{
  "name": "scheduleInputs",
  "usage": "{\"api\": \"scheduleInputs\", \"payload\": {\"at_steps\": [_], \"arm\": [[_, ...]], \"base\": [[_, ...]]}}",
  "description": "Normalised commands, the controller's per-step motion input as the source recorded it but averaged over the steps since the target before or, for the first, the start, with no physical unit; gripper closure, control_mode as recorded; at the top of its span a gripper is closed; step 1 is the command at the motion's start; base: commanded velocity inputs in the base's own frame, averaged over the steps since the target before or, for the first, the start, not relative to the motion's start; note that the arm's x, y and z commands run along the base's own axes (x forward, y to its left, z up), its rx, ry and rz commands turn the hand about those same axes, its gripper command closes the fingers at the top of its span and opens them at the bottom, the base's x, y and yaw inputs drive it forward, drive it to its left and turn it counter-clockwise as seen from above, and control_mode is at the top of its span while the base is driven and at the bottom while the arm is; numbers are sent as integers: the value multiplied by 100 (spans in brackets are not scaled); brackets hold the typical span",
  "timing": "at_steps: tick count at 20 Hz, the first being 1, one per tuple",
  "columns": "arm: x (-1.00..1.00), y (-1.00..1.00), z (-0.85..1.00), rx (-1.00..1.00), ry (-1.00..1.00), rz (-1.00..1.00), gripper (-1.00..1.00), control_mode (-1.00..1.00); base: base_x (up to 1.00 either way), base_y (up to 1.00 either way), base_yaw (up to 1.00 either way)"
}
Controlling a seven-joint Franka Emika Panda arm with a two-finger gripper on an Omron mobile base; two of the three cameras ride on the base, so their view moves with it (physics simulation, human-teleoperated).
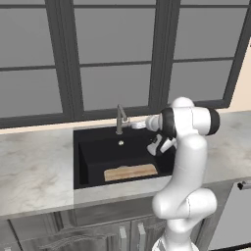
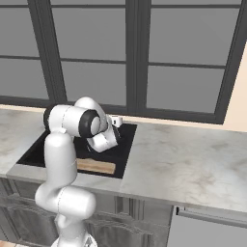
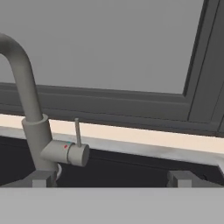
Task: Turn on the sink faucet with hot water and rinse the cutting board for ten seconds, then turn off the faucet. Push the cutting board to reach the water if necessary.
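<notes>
Starting at the left of the left base view: pale marbled stone counter (image 1: 34, 166), then a rectangular matte black sink (image 1: 90, 162) sunk into it, with a small round light drain fitting (image 1: 121, 143) on the far wall. Lying flat on the basin floor toward the near wall, a flat rectangular light tan wooden cutting board (image 1: 130, 172), dry, with no stream falling on it. Standing at the back rim, a slim upright grey metal sink faucet (image 1: 119, 119); seen close in the hand view as a curved grey neck (image 3: 19, 72) with a thin lever (image 3: 77, 131) upright on a side cylinder bearing small red and blue marks. Reaching in from the right over the basin, a white arm's two-finger gripper (image 1: 138, 125), just beside the faucet's right side and level with the lever, jaws spread wide apart, grasping nothing, both tips (image 3: 43, 178) flanking the faucet base area in the hand view. Farther right, more marbled counter (image 2: 193, 159), below dark-framed grey windows (image 2: 178, 53).
</notes>
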Motion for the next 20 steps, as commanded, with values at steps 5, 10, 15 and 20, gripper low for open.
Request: {"api": "scheduleInputs", "payload": {"at_steps": [5,10,15,20], "arm": [[8,10,-15,0,-3,0,-100,-100],[14,8,-17,1,-2,0,-100,-100],[26,5,-10,2,-2,0,-100,-100],[26,1,-12,3,-3,0,-100,-100]], "base": [[0,0,0],[0,0,0],[0,0,0],[0,0,0]]}}
